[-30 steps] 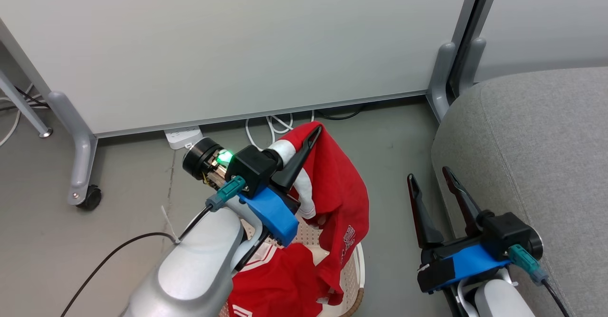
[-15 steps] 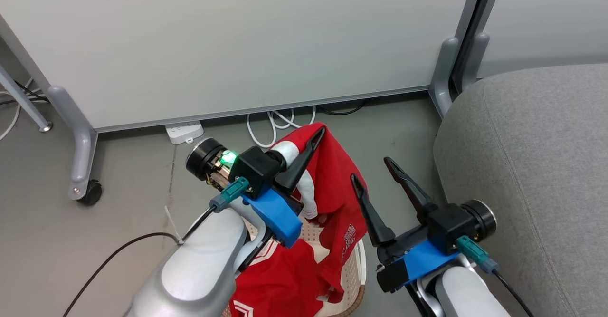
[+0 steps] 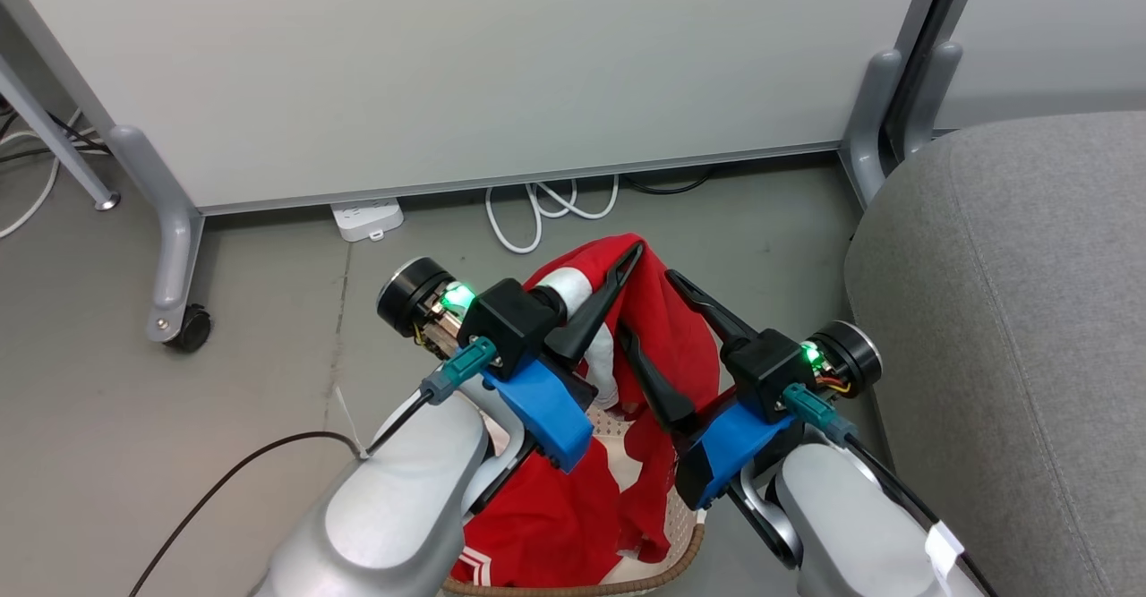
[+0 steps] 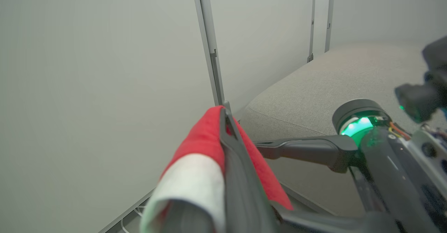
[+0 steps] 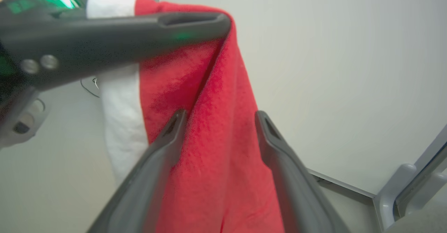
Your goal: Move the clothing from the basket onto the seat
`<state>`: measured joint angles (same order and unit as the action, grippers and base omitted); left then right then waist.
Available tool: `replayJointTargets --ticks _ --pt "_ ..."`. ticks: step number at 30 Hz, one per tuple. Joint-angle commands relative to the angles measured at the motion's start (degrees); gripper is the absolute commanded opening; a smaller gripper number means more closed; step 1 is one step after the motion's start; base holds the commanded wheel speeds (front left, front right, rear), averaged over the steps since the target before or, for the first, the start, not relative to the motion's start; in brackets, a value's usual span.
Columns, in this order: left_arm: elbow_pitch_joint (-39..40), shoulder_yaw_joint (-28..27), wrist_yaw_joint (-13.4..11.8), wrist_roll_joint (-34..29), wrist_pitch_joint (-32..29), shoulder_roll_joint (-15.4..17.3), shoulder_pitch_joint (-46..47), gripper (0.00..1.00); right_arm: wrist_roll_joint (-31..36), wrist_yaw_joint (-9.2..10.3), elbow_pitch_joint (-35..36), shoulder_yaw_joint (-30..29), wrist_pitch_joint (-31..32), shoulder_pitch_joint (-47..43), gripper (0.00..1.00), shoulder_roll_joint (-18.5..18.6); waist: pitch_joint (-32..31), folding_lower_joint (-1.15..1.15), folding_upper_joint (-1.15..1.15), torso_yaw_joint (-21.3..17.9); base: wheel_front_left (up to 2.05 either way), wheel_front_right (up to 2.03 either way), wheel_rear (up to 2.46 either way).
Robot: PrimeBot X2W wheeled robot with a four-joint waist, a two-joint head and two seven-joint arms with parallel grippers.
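Note:
My left gripper point(image 3: 629, 255) is shut on the clothing point(image 3: 667, 328), a red garment with white panels that hangs from its tip above the basket point(image 3: 682, 554). In the left wrist view the left gripper point(image 4: 225, 113) pinches the red and white cloth point(image 4: 202, 145). My right gripper point(image 3: 646, 302) stands open, one finger on each side of the hanging cloth just below the left tip. The right wrist view shows the right gripper point(image 5: 218, 119) around the red fabric point(image 5: 216, 163). A second red garment point(image 3: 537, 525) with white stripes lies in the basket. The grey seat point(image 3: 1012, 311) is at the right.
A white partition panel point(image 3: 466, 69) stands behind, on a grey wheeled leg point(image 3: 179, 311). A power strip point(image 3: 367, 218) and coiled white cable point(image 3: 537, 212) lie on the floor at its foot. A black cable point(image 3: 233, 472) trails at lower left. Another partition post point(image 3: 873, 123) stands beside the seat.
My right gripper has swung left from beside the seat to straddle the hanging garment. The left gripper still holds the cloth up. The head camera has shifted a little.

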<state>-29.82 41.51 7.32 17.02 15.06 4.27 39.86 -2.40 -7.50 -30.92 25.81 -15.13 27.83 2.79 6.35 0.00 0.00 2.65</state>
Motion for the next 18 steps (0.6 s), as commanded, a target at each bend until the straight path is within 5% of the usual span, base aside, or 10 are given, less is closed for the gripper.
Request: replayJointTargets --ticks 1,16,17,18 --pt "0.1 0.3 0.2 -0.1 0.2 -0.1 0.7 0.00 0.1 0.03 -0.8 0.3 0.0 1.1 1.00 0.2 0.2 0.00 0.00 0.3 0.00 0.00 0.00" --pt "0.7 2.4 0.2 0.5 0.2 -0.9 1.3 0.00 -1.5 0.03 -12.4 2.4 0.0 6.7 1.00 0.2 0.5 0.00 0.00 1.4 0.00 0.00 0.00" --pt "0.7 2.4 0.2 0.5 0.2 -0.9 1.3 0.00 -1.8 0.03 -12.5 2.6 0.0 6.8 0.66 0.2 0.5 0.00 0.00 1.4 0.00 0.00 0.00" --pt "0.7 2.4 0.2 0.4 0.2 -0.9 1.2 0.00 -2.1 0.03 -12.8 2.9 0.0 6.8 0.01 0.2 0.4 0.00 0.00 1.4 0.00 0.00 0.00"
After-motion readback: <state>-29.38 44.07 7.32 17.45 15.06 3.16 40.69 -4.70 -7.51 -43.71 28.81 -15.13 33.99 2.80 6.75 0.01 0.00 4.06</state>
